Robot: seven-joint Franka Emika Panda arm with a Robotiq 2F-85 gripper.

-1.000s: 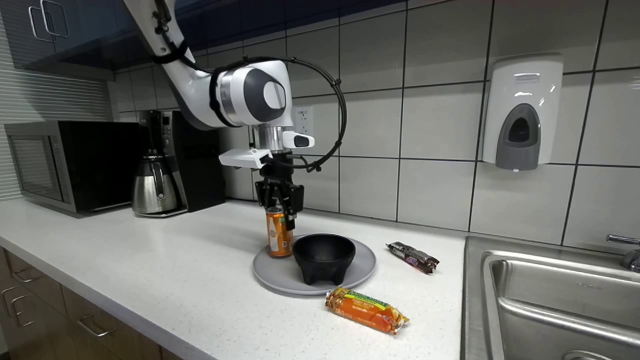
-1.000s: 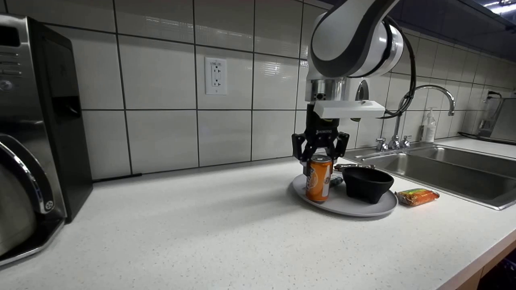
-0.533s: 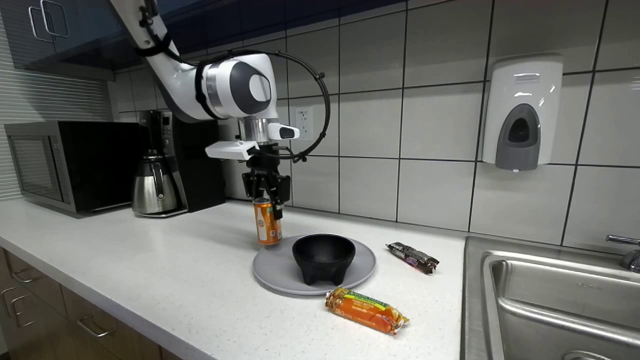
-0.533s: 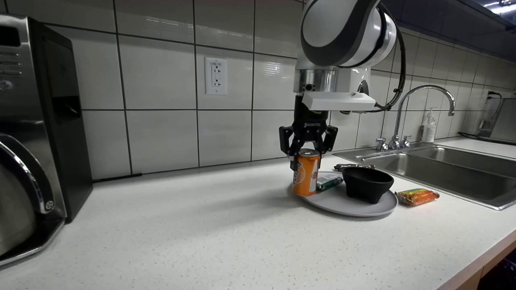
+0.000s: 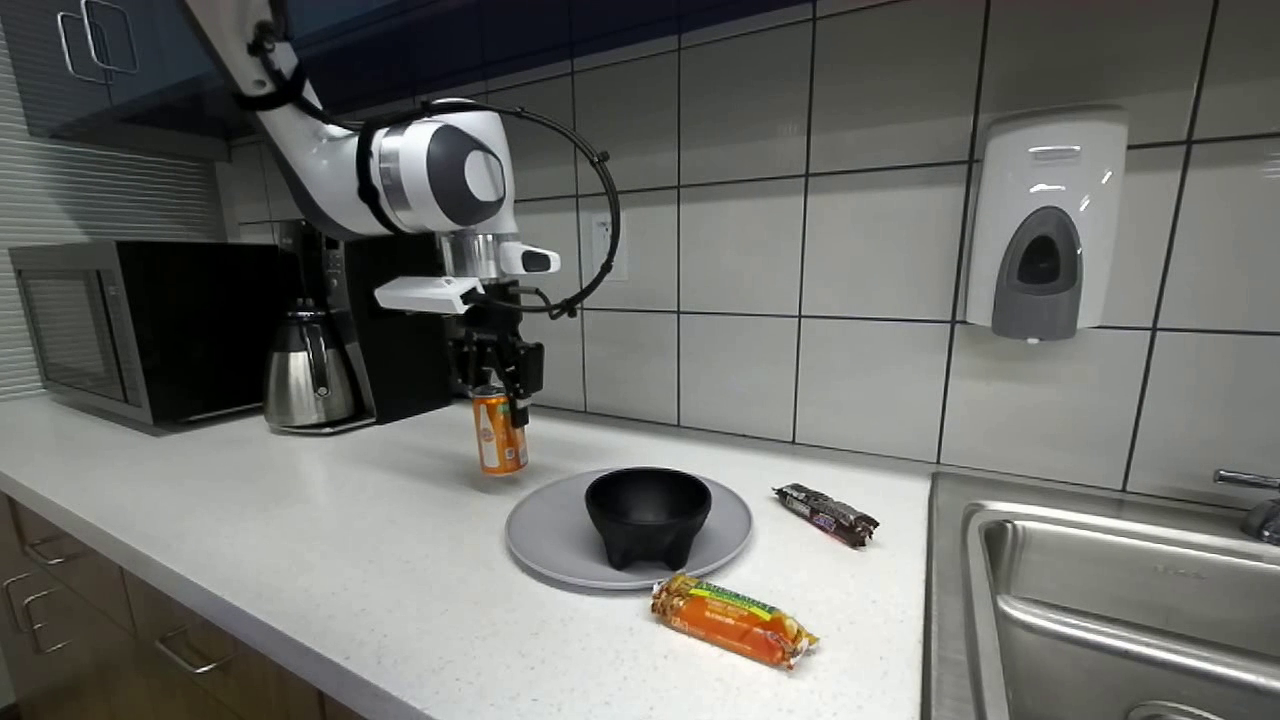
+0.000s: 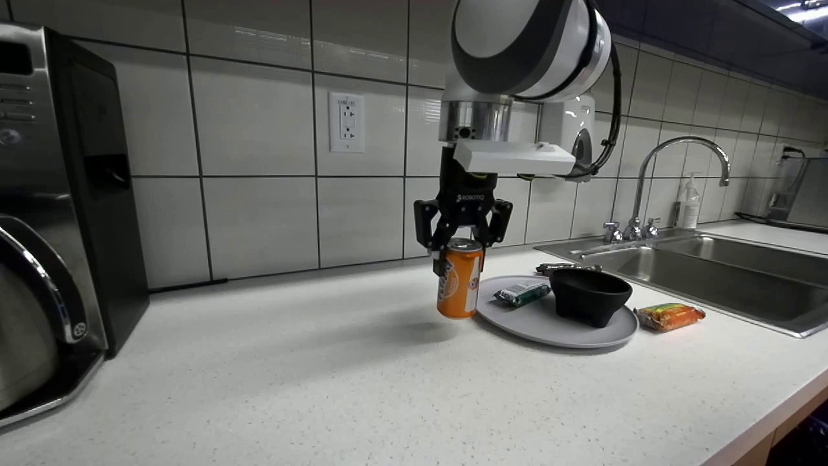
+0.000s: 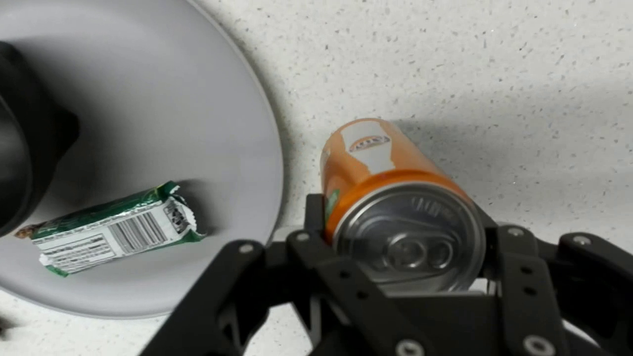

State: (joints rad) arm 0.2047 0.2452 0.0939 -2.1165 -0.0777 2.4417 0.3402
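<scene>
"How does the arm (image 5: 330,185) stand?"

"In an exterior view it slopes down from the upper left, then bends so the gripper (image 6: 462,260) points straight down."

"And the fingers (image 7: 314,212)?"

"Clamped on the orange can (image 6: 460,285), holding it nearly upright just above the counter (image 6: 259,362), beside the gray plate (image 7: 188,113)."

- Light strip (image 6: 805,13) glowing up high!
- Faint glare on wall tiles (image 6: 430,115).
- Soft shadow on the counter (image 7: 544,123) beside the orange can (image 7: 385,153).
- Upper cabinets (image 5: 180,60) in gloom.
</scene>
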